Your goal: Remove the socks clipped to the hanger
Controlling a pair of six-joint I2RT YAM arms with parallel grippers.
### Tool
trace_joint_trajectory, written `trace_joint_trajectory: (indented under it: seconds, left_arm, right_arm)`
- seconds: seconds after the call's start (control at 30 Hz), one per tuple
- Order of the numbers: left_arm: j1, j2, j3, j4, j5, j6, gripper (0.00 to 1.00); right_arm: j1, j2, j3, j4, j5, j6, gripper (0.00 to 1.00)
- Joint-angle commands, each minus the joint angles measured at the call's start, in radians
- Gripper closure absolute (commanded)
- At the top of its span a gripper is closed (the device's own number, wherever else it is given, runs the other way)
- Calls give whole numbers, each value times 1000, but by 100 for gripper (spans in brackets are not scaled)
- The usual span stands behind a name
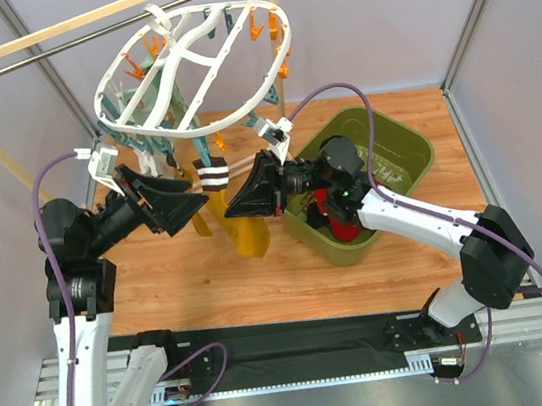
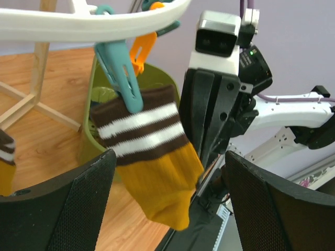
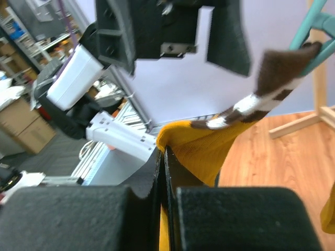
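Note:
The white oval hanger (image 1: pixel 187 25) hangs from the rail, with orange and teal clips. A teal clip (image 2: pixel 123 73) holds a mustard sock with a brown and white striped cuff (image 1: pixel 244 229). My right gripper (image 1: pixel 243 203) is shut on the sock's mustard body (image 3: pixel 209 149); its jaws (image 3: pixel 163 152) press together with fabric pinched between them. My left gripper (image 1: pixel 191 208) is open just left of that sock. In the left wrist view the sock (image 2: pixel 157 178) hangs between and ahead of the spread fingers (image 2: pixel 78 204). The hanger rim (image 2: pixel 94 23) runs overhead.
A second mustard sock (image 1: pixel 200 223) hangs just left of the held one. More socks hang under the hanger's left side (image 1: pixel 147 145). A green bin (image 1: pixel 407 149) stands at the right with a red sock (image 1: pixel 332 204) inside. A wooden and metal rail frame (image 1: pixel 46 38) stands behind.

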Motion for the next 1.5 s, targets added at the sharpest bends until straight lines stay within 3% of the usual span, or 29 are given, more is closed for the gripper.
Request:
trace_joint_trajectory:
  seconds: [0.0, 0.2, 0.4, 0.6, 1.17, 1.27, 1.37, 1.4, 1.47]
  left_arm:
    - [4, -47, -52, -68, 0, 47, 9]
    - [4, -85, -205, 142, 31, -88, 10]
    - [3, -128, -265, 76, 32, -30, 10]
    - [-25, -138, -337, 133, 34, -55, 6]
    - [-214, -115, -420, 142, -146, 28, 4]
    - [-240, -113, -420, 130, -184, 46, 15]
    - [-241, -138, -406, 90, -225, 72, 52]
    - [-241, -144, -388, 54, -242, 94, 78]
    - [-241, -156, -368, 15, -256, 108, 100]
  right_arm:
    - [0, -60, -21, -113, 130, -123, 100]
    - [0, -74, -55, -110, 253, -133, 100]
    - [1, -100, -89, -54, 356, -102, 99]
    - [26, -109, -126, -7, 454, -93, 100]
    - [129, -78, -136, 51, 649, -68, 100]
    - [132, -71, -133, 49, 657, -62, 100]
    - [132, -74, -127, 20, 663, -77, 100]
    - [133, -74, -124, -1, 652, -86, 100]
    - [132, -78, -104, -38, 643, -108, 98]
